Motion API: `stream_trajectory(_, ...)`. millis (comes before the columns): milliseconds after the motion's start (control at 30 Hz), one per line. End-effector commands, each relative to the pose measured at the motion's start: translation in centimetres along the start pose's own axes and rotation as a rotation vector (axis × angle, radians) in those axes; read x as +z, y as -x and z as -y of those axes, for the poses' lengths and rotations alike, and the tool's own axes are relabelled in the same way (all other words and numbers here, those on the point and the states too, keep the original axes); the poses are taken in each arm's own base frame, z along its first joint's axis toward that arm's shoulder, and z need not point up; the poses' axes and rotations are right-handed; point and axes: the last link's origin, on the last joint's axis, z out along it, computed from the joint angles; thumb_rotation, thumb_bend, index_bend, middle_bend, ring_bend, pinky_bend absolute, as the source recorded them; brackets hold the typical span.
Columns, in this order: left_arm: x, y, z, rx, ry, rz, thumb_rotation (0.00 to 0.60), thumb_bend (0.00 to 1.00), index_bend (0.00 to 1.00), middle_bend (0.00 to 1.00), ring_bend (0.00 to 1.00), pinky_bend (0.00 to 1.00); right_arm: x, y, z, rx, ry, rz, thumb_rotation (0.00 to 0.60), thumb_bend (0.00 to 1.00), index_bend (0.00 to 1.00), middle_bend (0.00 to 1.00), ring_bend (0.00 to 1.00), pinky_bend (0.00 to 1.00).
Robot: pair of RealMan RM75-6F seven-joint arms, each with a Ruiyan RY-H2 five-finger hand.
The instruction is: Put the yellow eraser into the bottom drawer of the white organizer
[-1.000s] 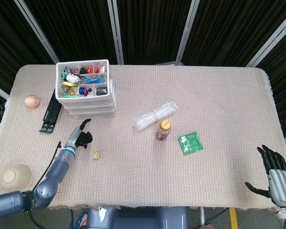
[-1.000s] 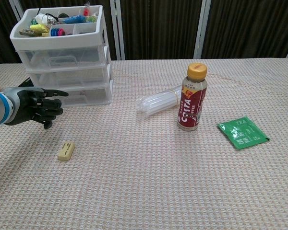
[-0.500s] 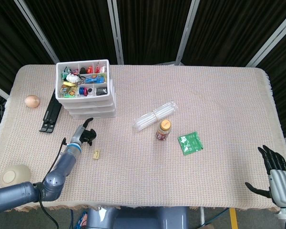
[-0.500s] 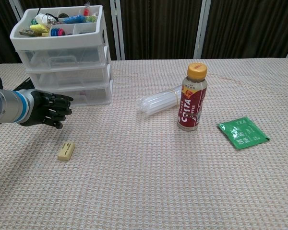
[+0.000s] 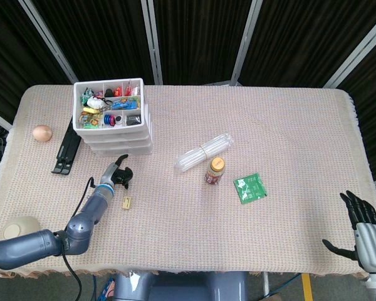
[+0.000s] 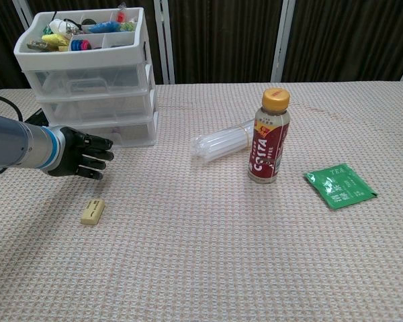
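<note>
The yellow eraser (image 6: 92,210) (image 5: 126,202) lies flat on the woven tablecloth, in front of the white organizer (image 6: 94,80) (image 5: 116,125). All of the organizer's drawers are closed; the bottom drawer (image 6: 127,132) sits level with the table. My left hand (image 6: 80,159) (image 5: 117,177) hovers above and behind the eraser, just in front of the bottom drawer, its dark fingers spread and empty. My right hand (image 5: 362,227) hovers open at the table's near right corner, seen only in the head view.
A Costa drink bottle (image 6: 269,136) stands mid-table with a clear plastic bundle (image 6: 221,141) behind it and a green tea packet (image 6: 338,186) to its right. An egg (image 5: 42,133), a black stand (image 5: 66,150) and a beige bowl (image 5: 17,230) lie at the left.
My left hand has moved right and forward, from left of the eraser to just in front of the bottom drawer. The eraser and right hand stayed put.
</note>
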Motion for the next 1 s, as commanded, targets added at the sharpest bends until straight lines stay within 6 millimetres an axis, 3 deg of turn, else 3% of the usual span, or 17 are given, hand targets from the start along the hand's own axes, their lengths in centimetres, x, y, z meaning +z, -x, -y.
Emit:
stream_trajectory(33, 0.5, 0.2, -0.1, -0.016, -0.009, 0.001, 0.6, 0.84, 0.0, 0.92, 0.88, 0.72, 0.0, 0.0, 0.0, 0.001, 0.002, 0.0, 0.6, 0.04, 0.01, 0.0, 0.0, 0.0)
stream_trajectory(467, 1.9, 1.0, -0.3, -0.02, 0.004, 0.008, 0.6, 0.84, 0.0, 0.92, 0.88, 0.72, -0.1, -0.1, -0.1, 0.003, 0.007, -0.005, 0.6, 0.04, 0.01, 0.0, 0.0, 0.0)
stream_trajectory(1000, 2.3, 1.2, -0.4, -0.052, 0.039, 0.016, 0.6, 0.84, 0.02, 0.92, 0.88, 0.72, -0.1, 0.0, 0.0, 0.003, 0.009, -0.004, 0.6, 0.03, 0.01, 0.0, 0.0, 0.0)
